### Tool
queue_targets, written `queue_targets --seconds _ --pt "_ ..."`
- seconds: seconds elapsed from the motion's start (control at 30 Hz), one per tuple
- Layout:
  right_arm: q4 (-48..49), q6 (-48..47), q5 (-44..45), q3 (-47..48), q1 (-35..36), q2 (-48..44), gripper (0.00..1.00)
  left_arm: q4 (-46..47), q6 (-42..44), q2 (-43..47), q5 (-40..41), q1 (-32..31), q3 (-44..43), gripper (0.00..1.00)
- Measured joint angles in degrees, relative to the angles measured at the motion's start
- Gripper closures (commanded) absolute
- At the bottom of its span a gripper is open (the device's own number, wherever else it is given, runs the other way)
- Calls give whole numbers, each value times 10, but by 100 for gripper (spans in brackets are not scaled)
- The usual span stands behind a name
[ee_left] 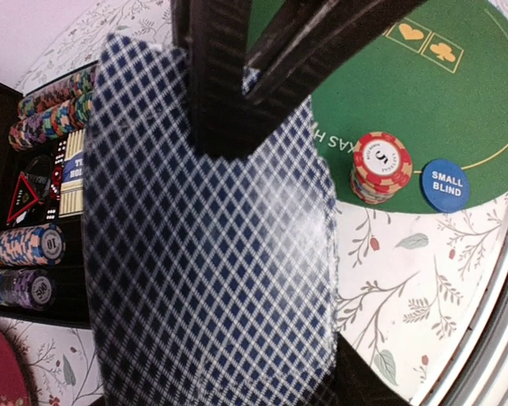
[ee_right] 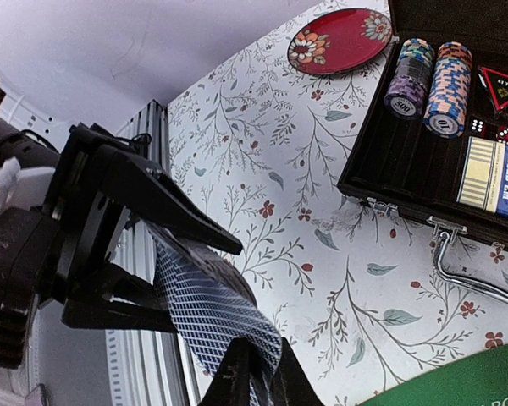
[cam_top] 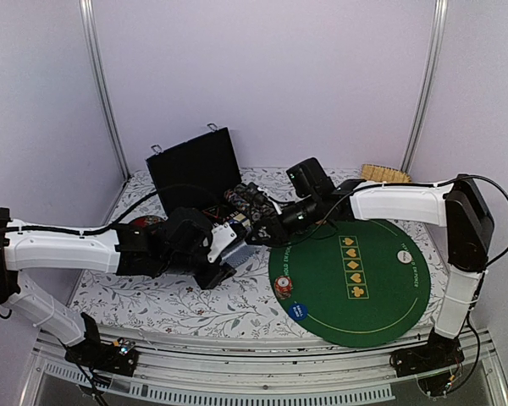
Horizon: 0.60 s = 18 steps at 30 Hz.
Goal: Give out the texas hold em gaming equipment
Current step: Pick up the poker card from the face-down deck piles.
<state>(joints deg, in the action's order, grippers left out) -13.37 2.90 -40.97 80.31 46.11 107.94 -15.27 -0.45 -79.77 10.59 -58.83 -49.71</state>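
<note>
Left claw (ee_left: 245, 101) is partway open and clamped across the card deck (ee_left: 212, 279), blue diamond backs facing its wrist cam. Right claw (ee_right: 256, 372) comes in from the opposite side, jaws nearly together on the deck's lower corner; can't tell if it has one card or several. So the deck hangs mid-air between both claws, above the floral cloth (ee_right: 322, 254). I see no card laid down anywhere. Right of the claws, on the near-left part of the green mat (ee_left: 491, 85), there's one red/white chip stack (ee_left: 381, 167). The blue SMALL BLIND button (ee_left: 446, 183) is just beside it, not touching. Further right across the mat, a white button (cam_top: 402, 255) sits near the rim. Just past the claws on the far side, the black case (ee_right: 406, 169) is open, with chip rolls (ee_right: 446, 85) lying in its slots. Red dish (ee_right: 339, 38) is to the left of that. My read: early stage. One stack and two buttons are out, dealing hasn't started, and most chips aren't distributed yet.
</note>
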Motion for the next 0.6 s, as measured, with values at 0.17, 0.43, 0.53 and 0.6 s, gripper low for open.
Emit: queue_targets --seconds 0.17,0.43,0.53,0.6 --pt "-31 -5 6 4 0 -7 98 0 -2 0 3 0 5 47" --pt "-81 -19 32 28 -1 -25 98 2 -2 0 3 0 9 47" --pt "-108 -32 32 38 -5 -44 98 4 -2 1 4 0 10 47" --pt "-125 -42 31 44 -10 -61 98 6 -3 2 4 0 10 47"
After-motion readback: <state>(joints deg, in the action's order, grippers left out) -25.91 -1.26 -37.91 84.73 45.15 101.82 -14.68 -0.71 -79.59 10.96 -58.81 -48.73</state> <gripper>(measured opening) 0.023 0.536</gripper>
